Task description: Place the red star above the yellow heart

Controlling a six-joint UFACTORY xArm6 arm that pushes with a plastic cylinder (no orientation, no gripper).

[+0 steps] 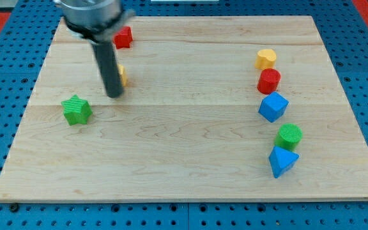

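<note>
Though partly tucked behind the arm's dark housing, easy enough to spot: red star (124,37) at the far left of the wooden board (171,160), close to the far edge. Just nearer than that, a yellow block (123,75), mostly hidden by the rod, shape impossible to tell. Right against that yellow sliver, on its left, my tip (114,96), resting on the wood, near of the red star and apart from it. No jaws here to open or close, only a plain rod, holding nothing. Nearer and further left of my tip, clear of it, a green star (76,110). Well away across the board, at the far right, a yellow heart (266,58), its shape only roughly readable. Below that heart, running toward the near edge in a loose column: red cylinder (269,81) just beside it, then a blue block (273,107) with angled faces, then a green cylinder (289,135), then a blue triangle (282,161) touching or nearly touching the green one. Around the board on every side, blue pegboard (5,128).
</note>
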